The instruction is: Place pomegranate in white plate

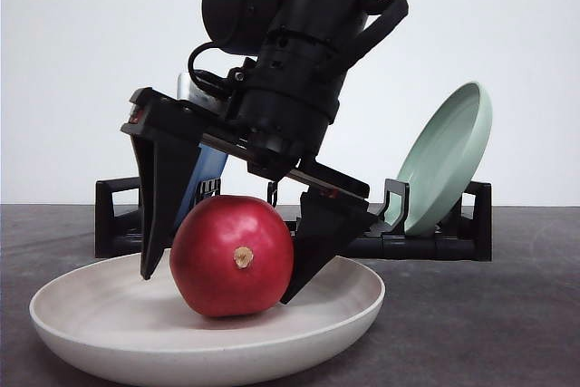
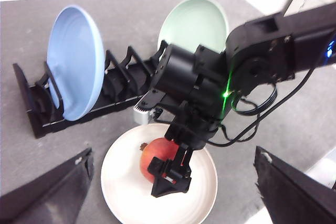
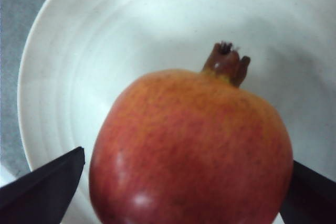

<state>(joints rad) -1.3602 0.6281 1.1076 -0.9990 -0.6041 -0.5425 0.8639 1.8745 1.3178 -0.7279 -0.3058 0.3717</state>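
The glossy red pomegranate (image 1: 231, 256) (image 2: 157, 157) (image 3: 194, 145) rests in the white plate (image 1: 91, 314) (image 2: 126, 192) (image 3: 131, 35), its tan stub facing the front camera. My right gripper (image 1: 217, 287) (image 2: 170, 179) (image 3: 187, 157) reaches down over the plate and is open, one finger on each side of the fruit. A narrow gap shows at one finger, while the other sits right against the skin. High above the table, my left gripper (image 2: 173, 153) looks down on the plate, open wide with nothing between its fingers.
A black dish rack (image 1: 435, 242) (image 2: 105, 98) stands behind the white plate. It holds a blue plate (image 2: 73, 61) upright at one end and a pale green plate (image 1: 444, 156) (image 2: 194, 24) at the other. The tabletop (image 1: 489, 333) is dark grey.
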